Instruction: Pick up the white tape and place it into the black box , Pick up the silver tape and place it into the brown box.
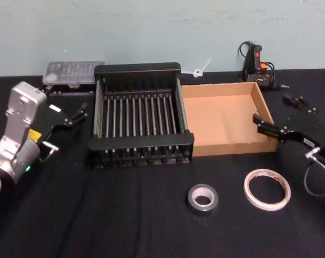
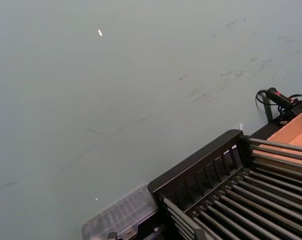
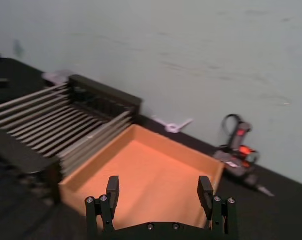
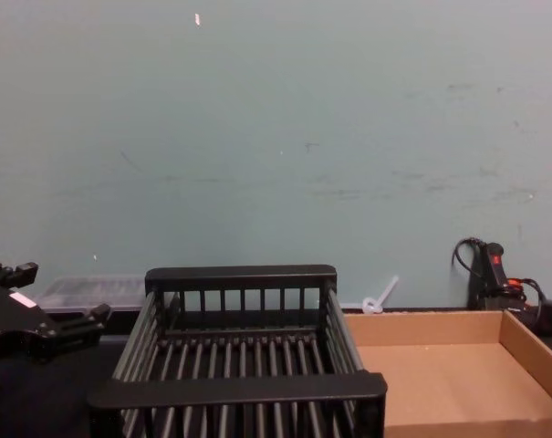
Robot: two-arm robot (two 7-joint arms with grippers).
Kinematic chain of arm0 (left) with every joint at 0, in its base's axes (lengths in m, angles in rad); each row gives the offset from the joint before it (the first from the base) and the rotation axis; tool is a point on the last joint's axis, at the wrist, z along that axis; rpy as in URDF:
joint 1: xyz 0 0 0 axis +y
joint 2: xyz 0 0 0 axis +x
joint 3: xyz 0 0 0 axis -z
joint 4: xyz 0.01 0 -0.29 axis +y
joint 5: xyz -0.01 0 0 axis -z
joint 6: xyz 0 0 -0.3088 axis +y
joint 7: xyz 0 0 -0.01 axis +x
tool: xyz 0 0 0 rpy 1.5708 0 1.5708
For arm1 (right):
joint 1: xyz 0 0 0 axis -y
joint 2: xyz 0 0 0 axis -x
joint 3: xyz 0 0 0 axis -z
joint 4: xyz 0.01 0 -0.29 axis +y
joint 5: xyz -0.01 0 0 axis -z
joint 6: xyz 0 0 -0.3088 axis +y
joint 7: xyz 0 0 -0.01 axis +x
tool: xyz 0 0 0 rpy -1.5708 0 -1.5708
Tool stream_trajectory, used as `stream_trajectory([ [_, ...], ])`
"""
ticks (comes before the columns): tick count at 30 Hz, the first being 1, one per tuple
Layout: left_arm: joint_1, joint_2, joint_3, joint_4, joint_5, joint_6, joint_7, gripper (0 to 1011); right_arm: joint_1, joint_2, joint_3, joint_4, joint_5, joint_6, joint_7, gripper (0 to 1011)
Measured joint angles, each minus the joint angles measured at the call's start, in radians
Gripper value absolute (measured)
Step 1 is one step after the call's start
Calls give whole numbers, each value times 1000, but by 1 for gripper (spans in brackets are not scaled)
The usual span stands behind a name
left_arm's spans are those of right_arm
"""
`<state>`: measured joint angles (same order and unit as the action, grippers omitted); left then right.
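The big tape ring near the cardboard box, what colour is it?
The white tape is white with reddish-orange marks on its top face, best seen in the head view.

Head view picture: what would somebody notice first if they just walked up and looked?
Probably the black box, a big slatted crate in the middle of the dark table, with the brown box pressed against its right side. Next, the two rolls lying flat in front: the small silver tape and the wider white tape to its right. The left tool and the open right tool wait at the sides, holding nothing.
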<state>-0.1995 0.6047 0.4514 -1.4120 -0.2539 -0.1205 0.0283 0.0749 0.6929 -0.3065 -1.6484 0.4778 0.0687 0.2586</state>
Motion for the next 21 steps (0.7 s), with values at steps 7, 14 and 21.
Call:
stream_trajectory([
  [7,0,0,0,0,0,0,0,1001,-27,14,0,-54,38,64,75,1002],
  [14,0,0,0,0,0,0,0,1001,-33,22,-29,-76,32,115,146,1003],
  [21,0,0,0,0,0,0,0,1001,-28,23,-55,-80,11,157,187,1002],
])
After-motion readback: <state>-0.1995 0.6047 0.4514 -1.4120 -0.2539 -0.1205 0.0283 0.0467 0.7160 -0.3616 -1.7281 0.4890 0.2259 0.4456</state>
